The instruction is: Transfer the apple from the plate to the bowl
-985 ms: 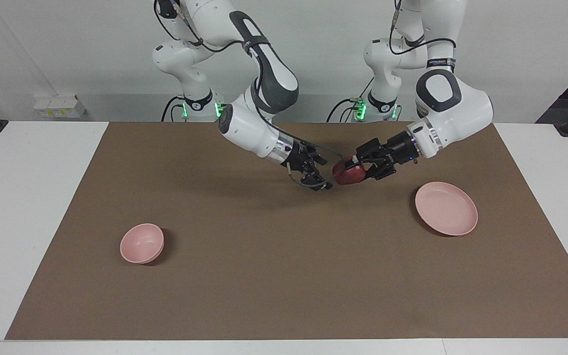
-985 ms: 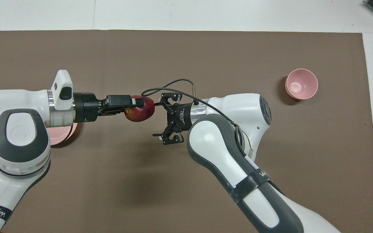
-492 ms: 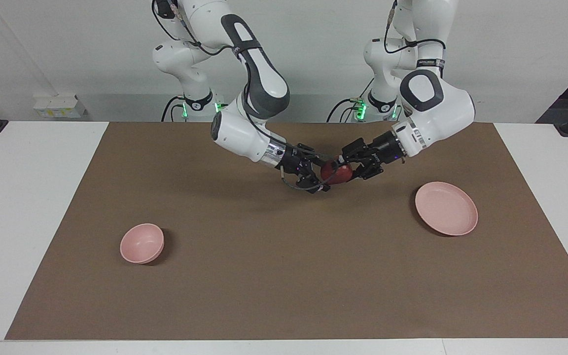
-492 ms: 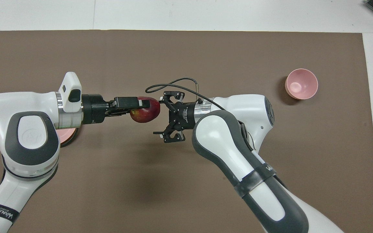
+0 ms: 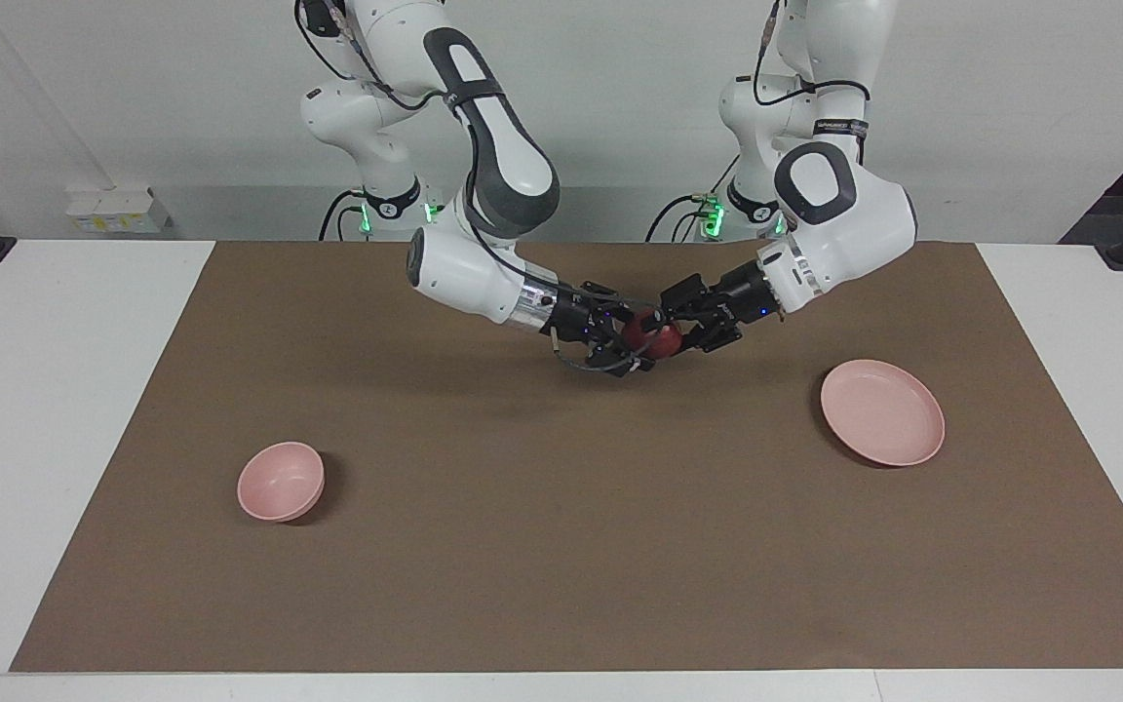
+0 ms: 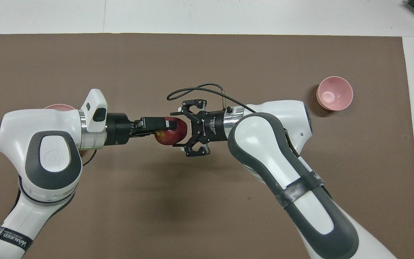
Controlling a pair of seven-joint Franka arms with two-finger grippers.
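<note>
Mid-mat (image 5: 561, 546), left pincer (image 5: 671, 330) grips apple (image 5: 654, 341) (aloft).

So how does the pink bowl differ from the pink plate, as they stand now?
The bowl is small and deep, while the plate is wide and shallow. The bowl lies toward the right arm's end of the table, the plate toward the left arm's end. In the overhead view the bowl shows fully, but the left arm covers most of the plate. Both are plain, round, pale pink and hold nothing.
</note>
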